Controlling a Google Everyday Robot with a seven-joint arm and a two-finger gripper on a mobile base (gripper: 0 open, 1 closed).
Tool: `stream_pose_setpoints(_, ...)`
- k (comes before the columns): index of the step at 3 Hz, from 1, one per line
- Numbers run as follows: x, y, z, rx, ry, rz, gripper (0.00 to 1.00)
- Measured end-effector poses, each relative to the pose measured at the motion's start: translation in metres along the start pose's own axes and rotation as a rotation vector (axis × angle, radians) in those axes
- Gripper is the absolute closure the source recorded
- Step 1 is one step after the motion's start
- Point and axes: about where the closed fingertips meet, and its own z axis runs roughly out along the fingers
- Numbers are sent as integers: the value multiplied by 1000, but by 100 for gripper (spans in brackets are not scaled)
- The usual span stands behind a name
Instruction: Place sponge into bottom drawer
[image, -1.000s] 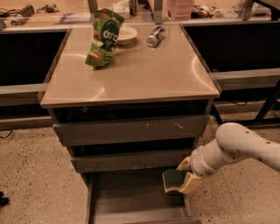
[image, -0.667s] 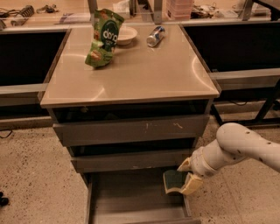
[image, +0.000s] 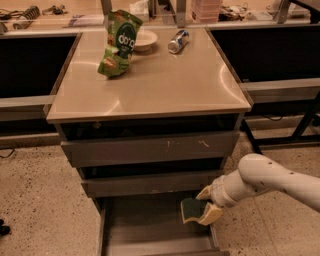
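Note:
The sponge (image: 190, 209), dark green over a yellow base, is held in my gripper (image: 202, 208) just above the right side of the bottom drawer (image: 145, 230). The drawer is pulled out and its grey floor is bare. My white arm (image: 265, 180) reaches in from the right. The gripper's tan fingers (image: 212, 214) close around the sponge's right end. The sponge hangs tilted over the drawer's right inner edge and does not rest on the floor.
Two closed grey drawers (image: 150, 148) sit above the open one. On the cabinet's tan top (image: 160, 85) stand a green snack bag (image: 118, 44), a white bowl (image: 144, 39) and a lying can (image: 178, 41). Dark benches flank both sides.
My arm and the sponge have moved down and a little left; the gripper holds the sponge lower over the drawer.

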Motion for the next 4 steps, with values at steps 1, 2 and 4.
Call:
stream_pose_setpoints(1,17,-13,47,39,-46,10,100)
stream_pose_setpoints(2,38,-20,105,67,-78,40,100)
stream_pose_setpoints(4,47,-24,131,81,-91,1,100)
